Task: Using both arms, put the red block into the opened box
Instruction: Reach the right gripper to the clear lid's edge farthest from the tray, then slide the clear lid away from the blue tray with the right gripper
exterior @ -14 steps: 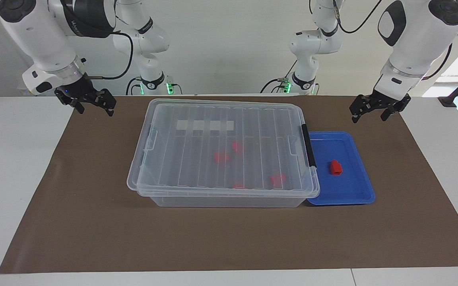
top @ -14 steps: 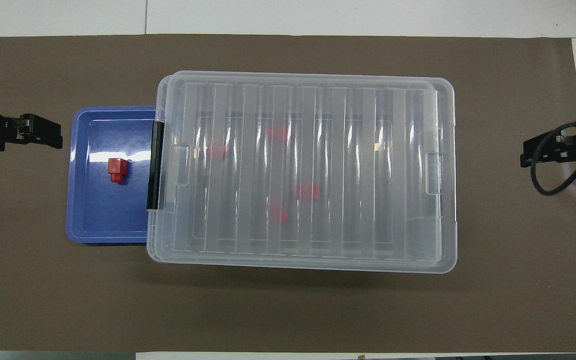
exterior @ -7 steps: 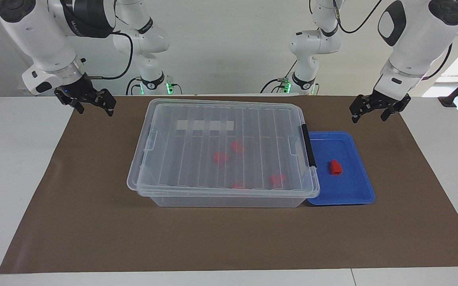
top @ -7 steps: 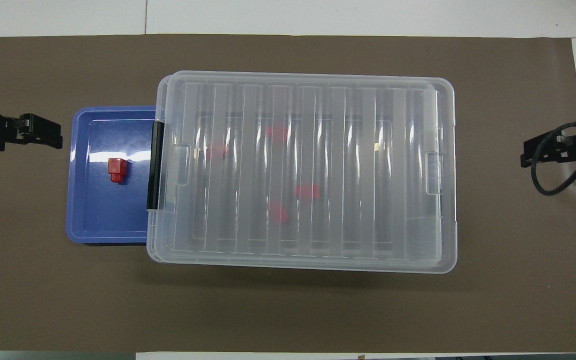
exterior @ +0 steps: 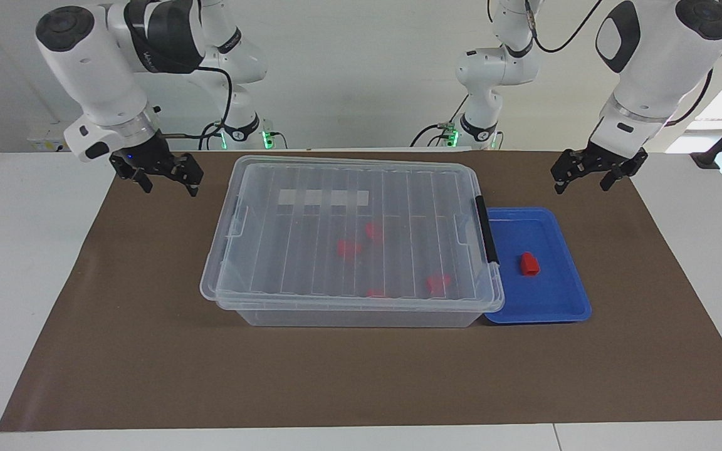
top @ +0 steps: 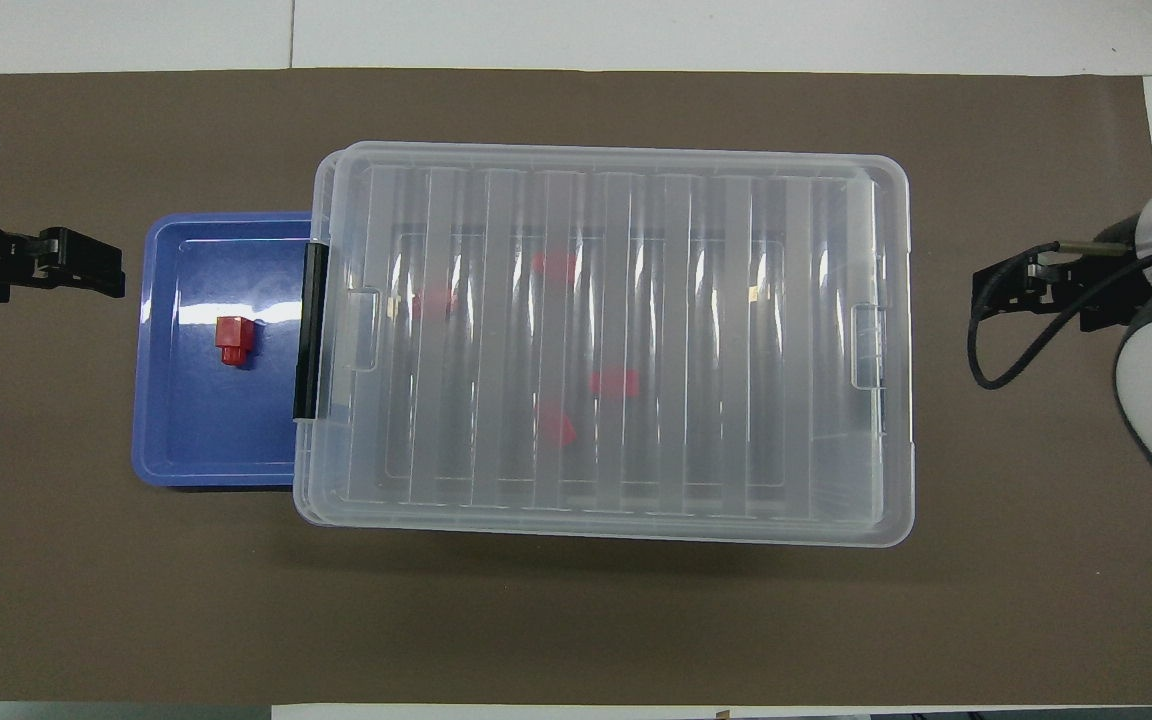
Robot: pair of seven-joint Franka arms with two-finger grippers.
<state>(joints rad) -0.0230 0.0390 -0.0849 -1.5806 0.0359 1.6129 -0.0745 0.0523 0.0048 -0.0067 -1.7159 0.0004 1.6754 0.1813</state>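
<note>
One red block [exterior: 529, 264] [top: 233, 340] lies in a shallow blue tray [exterior: 555, 300] [top: 196, 430]. The clear box [exterior: 348, 225] [top: 596, 340] stands mid-mat with its ribbed lid on; its black latch handle [exterior: 487, 228] [top: 312, 330] is at the end beside the tray. Several red pieces [exterior: 348, 248] [top: 614, 382] show through the lid. My left gripper [exterior: 581, 185] [top: 106, 270] hangs open over the mat past the tray's outer end, holding nothing. Open and holding nothing as well, my right gripper [exterior: 170, 186] [top: 986, 295] hangs over the mat off the box's other end.
A brown mat [exterior: 148, 351] covers most of the white table [exterior: 16, 263]. Two slimmer white arms with green lights [exterior: 239, 131] stand at the robots' edge of the table. The tray touches the box's latch end.
My right arm has swung in toward the box, its gripper now closer to the box's end. The left arm, block and box have not moved.
</note>
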